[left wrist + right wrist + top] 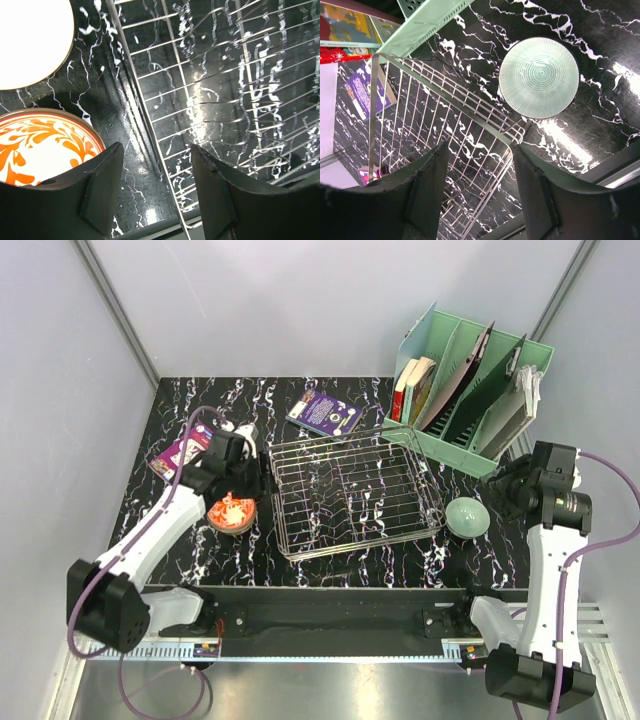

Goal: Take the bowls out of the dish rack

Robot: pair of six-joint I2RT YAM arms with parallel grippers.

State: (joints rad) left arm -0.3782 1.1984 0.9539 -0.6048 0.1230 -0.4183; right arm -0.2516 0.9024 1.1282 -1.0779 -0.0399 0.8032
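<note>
The chrome wire dish rack [355, 490] stands mid-table with no bowl in it. Left of it sits a red floral bowl [231, 512], upright on the table. In the left wrist view that bowl [40, 145] lies beside the left finger, and a white bowl [27, 40] sits further off. My left gripper [248, 478] is open, and in its wrist view its jaws [156, 150] hang over the rack's left rim with nothing between them. A pale green bowl [467, 516] rests right of the rack. My right gripper [503, 490] is open to the right of the rack, beside the green bowl [539, 77].
A mint-green file organizer [465, 390] with books stands at the back right, close behind the rack. A purple book [324, 412] lies behind the rack. Another booklet [180, 453] lies at the left, by the left arm.
</note>
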